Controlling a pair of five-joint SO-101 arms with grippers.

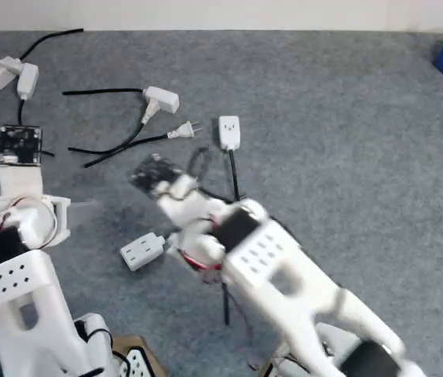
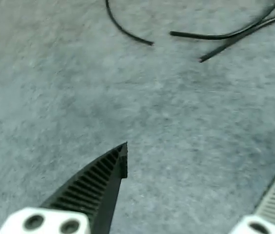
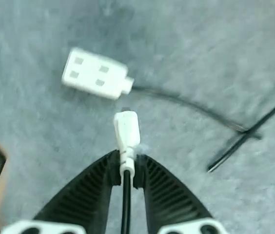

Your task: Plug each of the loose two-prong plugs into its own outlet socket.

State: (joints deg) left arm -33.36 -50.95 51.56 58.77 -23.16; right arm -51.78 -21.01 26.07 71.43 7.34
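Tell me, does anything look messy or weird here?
Nothing looks broken, but it's messy: black cords cross each other, and a loose plug lies unplugged just short of a socket. The right end effector pinches a second plug by its cord end, not yet in the socket block.

Both arms are built from white printed plastic shells; the left arm (image 1: 17, 290) and the right arm (image 1: 292, 275) each carry a flat panel pierced with rows of small round holes and one larger rounded cut-out; black motor blocks (image 1: 236, 228) sit between the white segments; thin red wires (image 1: 198, 263) loop out beside the right arm's joint, and red and white leads run along the left one; a dark circuit board (image 1: 19, 145) tops each wrist; the left gripper (image 2: 204, 155) has wedge-shaped ribbed fingers (image 2: 98, 187), one plainly black, on white bases with dark round screw holes; the right gripper (image 3: 127, 160) has black ribbed fingers of the same pattern on white bases.
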